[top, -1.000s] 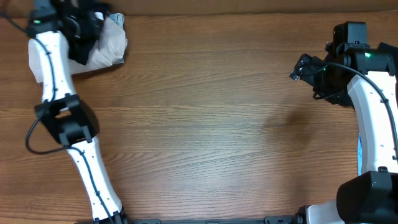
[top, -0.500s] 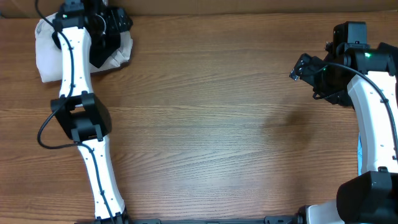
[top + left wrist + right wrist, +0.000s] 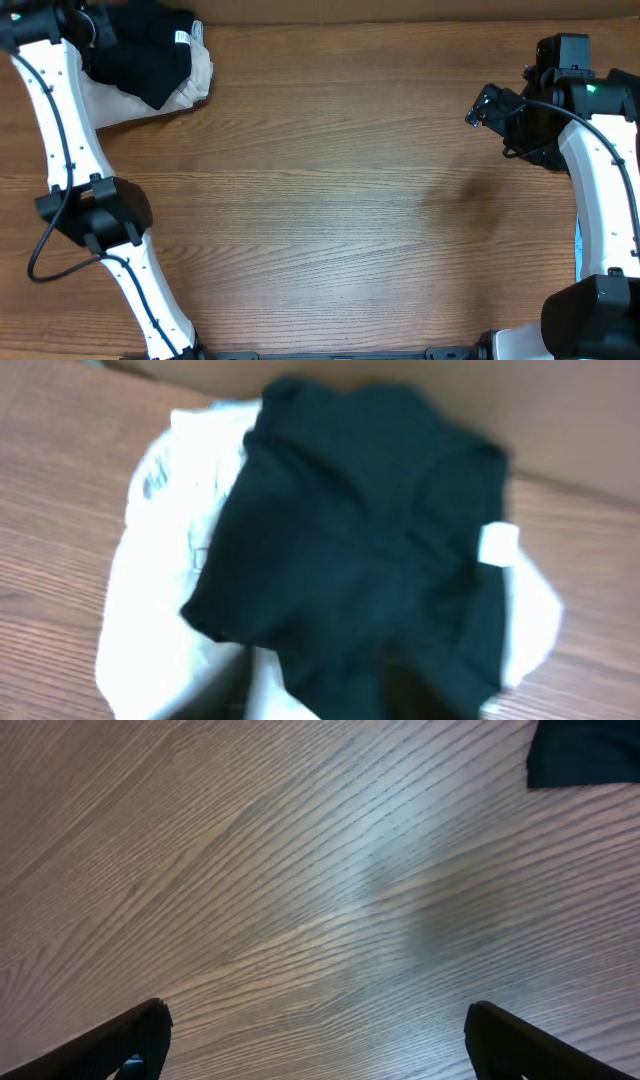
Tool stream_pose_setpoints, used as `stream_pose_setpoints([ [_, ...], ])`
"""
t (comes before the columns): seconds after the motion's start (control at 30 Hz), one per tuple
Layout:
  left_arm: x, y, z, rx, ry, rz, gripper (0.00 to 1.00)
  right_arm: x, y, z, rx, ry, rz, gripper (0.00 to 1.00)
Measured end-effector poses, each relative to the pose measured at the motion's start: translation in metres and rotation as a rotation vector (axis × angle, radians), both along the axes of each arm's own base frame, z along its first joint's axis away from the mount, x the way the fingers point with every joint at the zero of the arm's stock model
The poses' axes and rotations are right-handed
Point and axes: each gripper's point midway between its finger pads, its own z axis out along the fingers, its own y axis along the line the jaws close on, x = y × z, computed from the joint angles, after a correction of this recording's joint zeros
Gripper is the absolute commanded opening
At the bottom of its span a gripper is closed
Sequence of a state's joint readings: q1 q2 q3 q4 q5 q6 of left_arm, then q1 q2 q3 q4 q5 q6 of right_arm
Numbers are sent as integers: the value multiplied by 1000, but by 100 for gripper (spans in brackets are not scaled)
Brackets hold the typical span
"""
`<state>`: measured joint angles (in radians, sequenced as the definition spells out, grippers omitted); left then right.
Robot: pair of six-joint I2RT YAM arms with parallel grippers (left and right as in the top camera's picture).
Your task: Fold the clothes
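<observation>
A black garment (image 3: 140, 65) with a small white label (image 3: 182, 37) lies on a cream-white cloth (image 3: 190, 85) in the table's far left corner. In the left wrist view the black garment (image 3: 350, 540) fills the middle, blurred, with its label (image 3: 497, 545) to the right and the cream cloth (image 3: 160, 610) under it. My left gripper (image 3: 335, 690) shows as two dark fingers at the bottom edge, drawn close high above the garment with nothing between them. My right gripper (image 3: 325, 1050) (image 3: 480, 108) hangs open over bare wood at the far right.
A brown cardboard wall (image 3: 400, 8) runs along the table's back edge, just behind the clothes. A dark patch (image 3: 585, 750) sits in the top right corner of the right wrist view. Something blue (image 3: 578, 250) shows at the right edge.
My left arm has swung left, uncovering the black garment on the cream cloth. The left jaws have narrowed in the air above the fabric. The right arm has not moved.
</observation>
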<state>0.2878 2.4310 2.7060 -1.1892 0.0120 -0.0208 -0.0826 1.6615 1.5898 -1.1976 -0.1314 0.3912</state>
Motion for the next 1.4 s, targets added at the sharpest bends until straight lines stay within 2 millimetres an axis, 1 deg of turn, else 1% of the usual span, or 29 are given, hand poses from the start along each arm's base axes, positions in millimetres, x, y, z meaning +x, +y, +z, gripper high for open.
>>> stream_pose_setpoints([
  [0.03,2,2,-13,5,25,1,4,0,0,0,2,0,0,97],
  [0.17,11,7,-81,10,136,-6,4,-1,3,0,14,3,5,97],
  [0.2,12,8,-94,11,154,-7,4,-2,3,0,17,7,6,97],
  [0.23,12,10,-112,14,183,-6,4,-3,3,0,19,10,6,97],
  [0.27,11,11,-124,16,207,-7,4,-4,4,-1,21,16,7,97],
  [0.3,10,13,-131,20,221,-5,4,-5,4,-1,22,20,7,98],
  [0.33,9,16,-134,24,231,-2,4,-5,4,-1,23,22,7,97],
  [0.43,6,21,-133,23,234,9,4,-4,4,-1,22,18,7,97],
  [0.53,-2,27,-136,-3,252,41,4,-1,4,0,21,4,7,97],
  [0.57,-5,30,-136,-17,255,53,7,0,4,0,20,0,8,97],
  [0.63,-9,33,-137,-49,257,70,21,0,4,1,20,-3,7,97],
  [0.7,-12,33,-137,-87,256,72,41,0,4,1,16,-4,19,98],
  [0.77,-12,29,-132,-121,246,60,54,-3,4,2,8,6,41,100],
  [0.8,-12,27,-127,-140,235,58,64,-5,4,4,3,11,56,100],
  [0.83,-12,24,-121,-152,226,53,69,-7,4,8,-1,12,67,100],
  [0.87,-13,21,-112,-165,213,47,76,-6,4,15,-8,3,79,100],
  [0.9,-13,18,-101,-176,196,40,82,-5,3,25,-16,-11,88,100],
  [0.93,-14,14,-85,-186,170,33,89,-4,3,34,-24,-28,95,100],
  [0.97,-14,10,-68,-192,141,26,98,-4,2,43,-33,-43,102,100],
  [1.03,-19,0,-26,-191,79,10,100,-3,1,62,-50,-76,115,100],
  [1.1,-28,-13,22,-178,5,-9,100,-6,0,77,-65,-102,125,100],
  [1.13,-36,-22,50,-169,-35,-27,100,-9,0,85,-72,-115,132,100],
  [1.23,-59,-49,111,-150,-125,-72,100,-19,0,103,-86,-155,142,100],
  [1.3,-75,-67,142,-140,-173,-103,100,-30,1,118,-94,-194,143,100],
  [1.37,-82,-80,160,-136,-207,-131,100,-44,2,134,-102,-235,145,100],
  [1.4,-84,-83,163,-134,-213,-137,100,-51,3,143,-107,-262,145,100],
])
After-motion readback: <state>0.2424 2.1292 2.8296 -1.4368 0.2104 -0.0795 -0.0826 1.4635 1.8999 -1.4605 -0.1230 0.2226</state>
